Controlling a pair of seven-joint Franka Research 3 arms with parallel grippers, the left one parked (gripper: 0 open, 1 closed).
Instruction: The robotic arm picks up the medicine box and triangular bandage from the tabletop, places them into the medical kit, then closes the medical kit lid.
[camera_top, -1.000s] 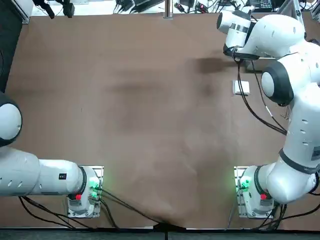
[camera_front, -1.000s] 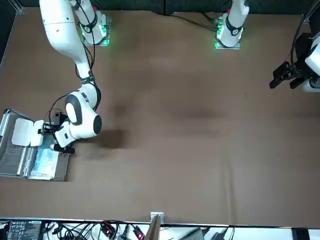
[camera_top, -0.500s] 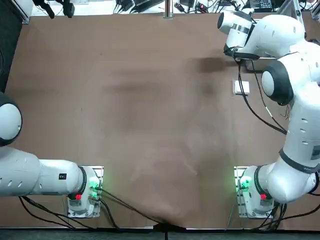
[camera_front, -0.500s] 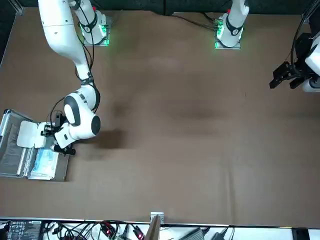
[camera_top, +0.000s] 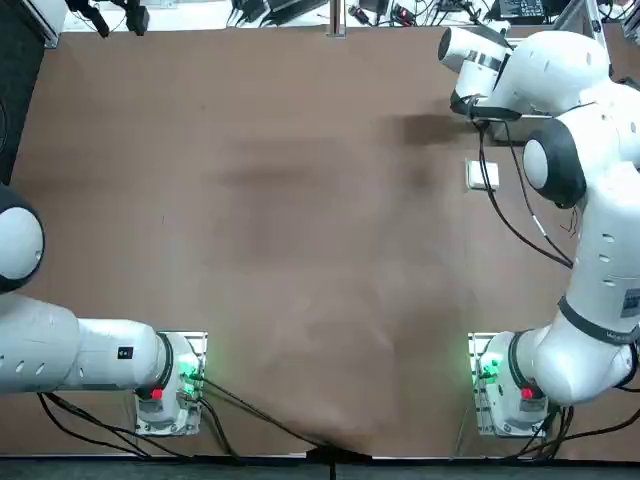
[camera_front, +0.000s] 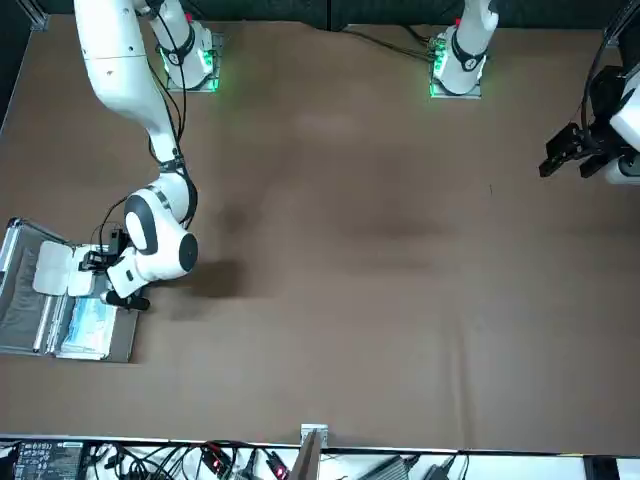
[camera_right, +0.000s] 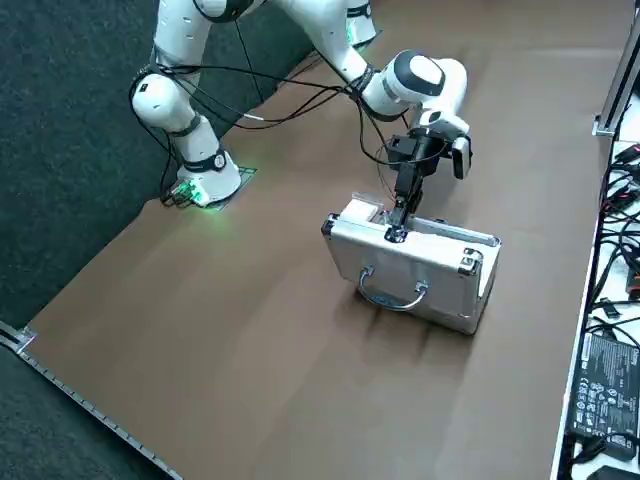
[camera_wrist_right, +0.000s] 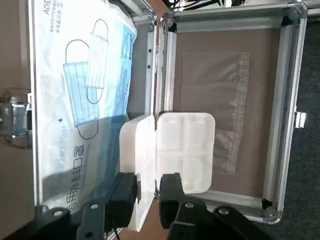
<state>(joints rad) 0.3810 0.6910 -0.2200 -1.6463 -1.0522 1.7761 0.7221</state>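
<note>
Currently — right pincer (camera_wrist_right: 154, 181) opening at medicine box (camera_wrist_right: 186, 145) | mask packet (camera_wrist_right: 57, 107) lying inside open medical kit (camera_wrist_right: 286, 100)

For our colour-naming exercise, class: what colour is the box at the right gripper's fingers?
White; the box shows best in the right wrist view.

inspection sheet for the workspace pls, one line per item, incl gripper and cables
surface: brown tabletop, smooth-looking
job's things: silver case open; mask packet inside one half; white box hinged open
clutter: loose electronics past the table edge
gripper: right gripper at the case, opening at the white box
cables: black cables loop off the right arm
surroundings: dark floor; people, nothing seen
</note>
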